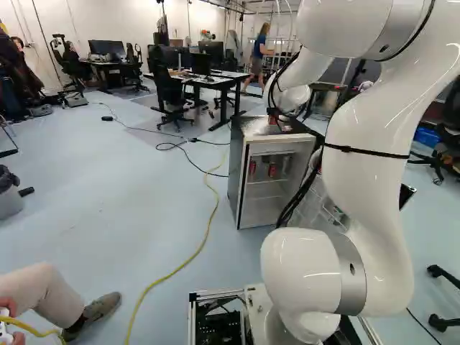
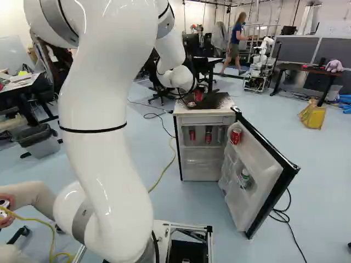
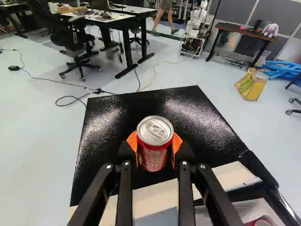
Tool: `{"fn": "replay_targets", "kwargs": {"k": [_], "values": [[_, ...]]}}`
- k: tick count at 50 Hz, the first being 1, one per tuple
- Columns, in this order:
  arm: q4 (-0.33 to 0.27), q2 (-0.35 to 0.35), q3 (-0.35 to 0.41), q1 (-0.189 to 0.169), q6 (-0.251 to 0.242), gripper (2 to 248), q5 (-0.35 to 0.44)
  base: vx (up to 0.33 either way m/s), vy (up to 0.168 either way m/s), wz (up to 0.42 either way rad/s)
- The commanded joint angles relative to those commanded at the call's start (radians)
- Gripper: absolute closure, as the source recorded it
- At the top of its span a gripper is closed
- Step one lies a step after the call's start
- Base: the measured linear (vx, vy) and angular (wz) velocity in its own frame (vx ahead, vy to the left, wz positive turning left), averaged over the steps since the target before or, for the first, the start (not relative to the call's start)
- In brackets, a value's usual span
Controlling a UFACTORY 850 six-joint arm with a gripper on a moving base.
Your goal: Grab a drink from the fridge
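Can (image 3: 153, 157), upright, was clamped between both pads (image 3: 132, 141) of the gripper (image 3: 154, 145) (lifted or resting could not be told) over the fridge's black top (image 3: 195, 117).

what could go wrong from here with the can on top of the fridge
The red can is pinched between the fingers over the fridge top; if they open while it is tilted or not fully down, it may tip and roll off.

The fridge door stands wide open, so a low swing of the arm could knock it and shake the can in its shelf.
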Motion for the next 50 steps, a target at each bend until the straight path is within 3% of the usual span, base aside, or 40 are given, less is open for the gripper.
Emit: {"fn": "replay_targets", "kwargs": {"k": [50], "values": [[0.000, -0.081, -0.043, 0.005, 0.000, 160, 0.029, 0.000, 0.000, 0.000]]}}
